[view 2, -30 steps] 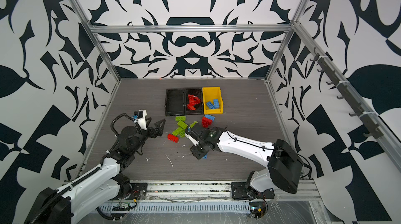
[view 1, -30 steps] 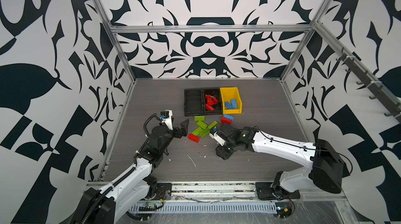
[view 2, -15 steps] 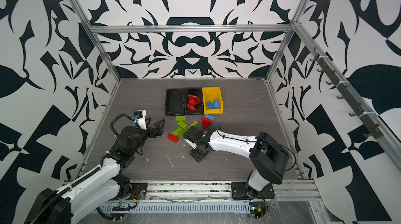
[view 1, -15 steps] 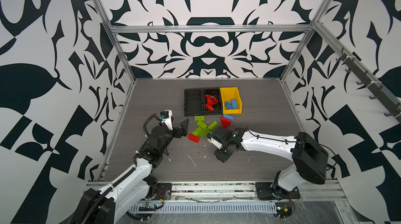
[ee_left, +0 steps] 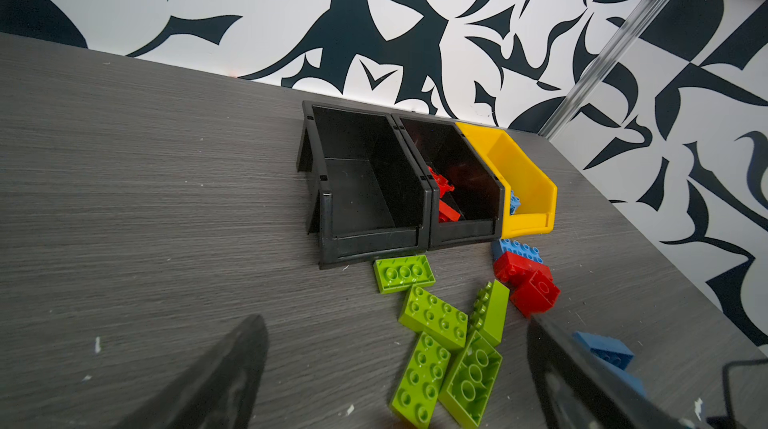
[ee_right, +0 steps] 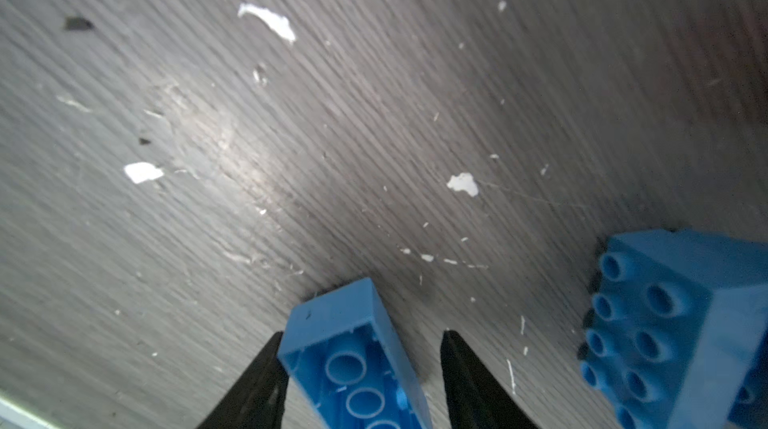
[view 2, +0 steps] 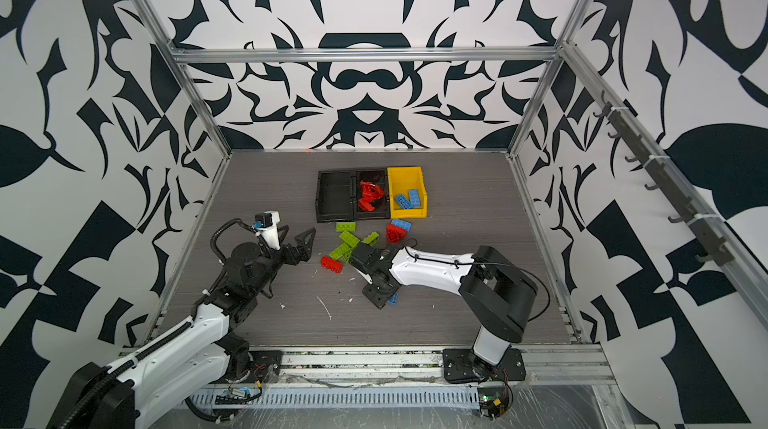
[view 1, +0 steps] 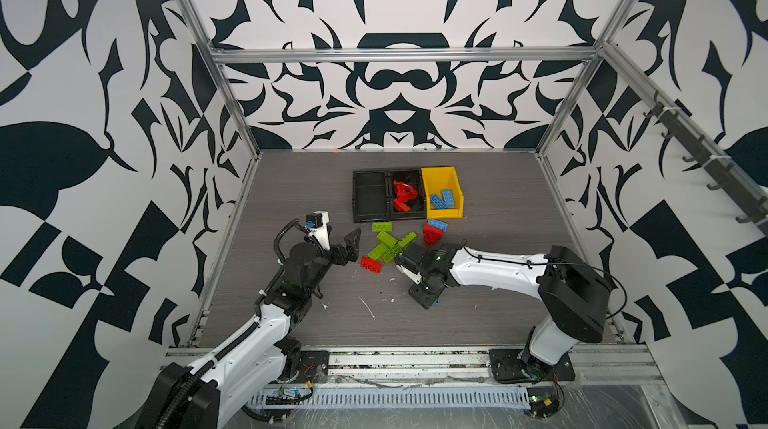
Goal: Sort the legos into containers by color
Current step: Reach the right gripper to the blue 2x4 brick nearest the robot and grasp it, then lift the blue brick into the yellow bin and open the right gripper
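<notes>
**Item 1, right gripper** [ee_right: 362, 335]: low over the near part of the surface [ee_right: 291, 136], partly spread, astride a blue brick [ee_right: 353, 314] that lies hollow side up. One finger touches a long side and the other stands clear of it, so the brick is straddled, not clamped. Judged reason: the smooth long sides offer the surest hold for a carry to the yellow bin. A second blue piece [ee_right: 673, 323], on its side with studs showing, lies just beside.

**Item 2, left gripper** [view 1: 351, 247]: spread to its widest, empty, hanging above the surface beside the green bricks [ee_left: 434, 316]. These are five loose bricks in a touching cluster, one on edge and one hollow side up. Judged: it is posted there to take green next.

**Item 3, left black bin** [ee_left: 361, 198]: empty, presumably meant for green.

**Item 4, middle black bin** [ee_left: 469, 181]: red pieces, count unclear.

**Item 5, yellow bin** [view 1: 440, 177]: two blue bricks.

The three bins stand in a row, side against side, toward the far wall.

**Item 6, unsorted:**
- A lone red brick [view 1: 371, 264] lies near the green cluster.
- A red block [view 1: 432, 235] touches a loose blue brick [view 1: 437, 224], just before the yellow bin.
</notes>
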You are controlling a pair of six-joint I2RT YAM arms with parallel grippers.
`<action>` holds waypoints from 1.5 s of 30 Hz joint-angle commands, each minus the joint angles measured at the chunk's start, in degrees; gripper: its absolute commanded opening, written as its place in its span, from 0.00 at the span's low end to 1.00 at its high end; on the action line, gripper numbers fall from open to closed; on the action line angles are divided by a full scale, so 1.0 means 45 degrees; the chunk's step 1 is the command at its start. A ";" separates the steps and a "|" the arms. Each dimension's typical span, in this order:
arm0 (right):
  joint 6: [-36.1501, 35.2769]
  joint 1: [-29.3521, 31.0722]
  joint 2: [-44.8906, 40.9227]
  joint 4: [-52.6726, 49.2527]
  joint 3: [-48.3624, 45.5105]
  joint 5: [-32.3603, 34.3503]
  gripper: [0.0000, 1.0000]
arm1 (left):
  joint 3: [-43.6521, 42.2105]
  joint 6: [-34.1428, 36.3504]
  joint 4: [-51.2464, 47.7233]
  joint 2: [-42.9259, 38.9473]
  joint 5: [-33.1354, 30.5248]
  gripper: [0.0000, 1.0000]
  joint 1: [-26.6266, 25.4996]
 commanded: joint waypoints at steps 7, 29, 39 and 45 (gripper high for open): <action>0.0401 -0.0429 0.0038 0.0328 0.0320 -0.0093 0.53 | -0.0091 -0.0119 0.0047 -0.0089 -0.0032 1.00 -0.0043; 0.1432 -0.3161 -0.2642 0.1493 0.0315 -0.0014 0.31 | -0.0041 -0.0162 0.0123 0.0046 0.0134 1.00 -0.0048; 0.0479 -0.6562 -0.2212 0.3107 0.2353 -0.1047 0.32 | -0.0068 0.0006 0.0116 -0.0011 0.0066 1.00 -0.0032; 0.0209 -0.7692 -0.0541 0.3817 0.3989 -0.1194 0.32 | -0.0058 -0.0036 0.0136 0.0042 0.0142 1.00 -0.0048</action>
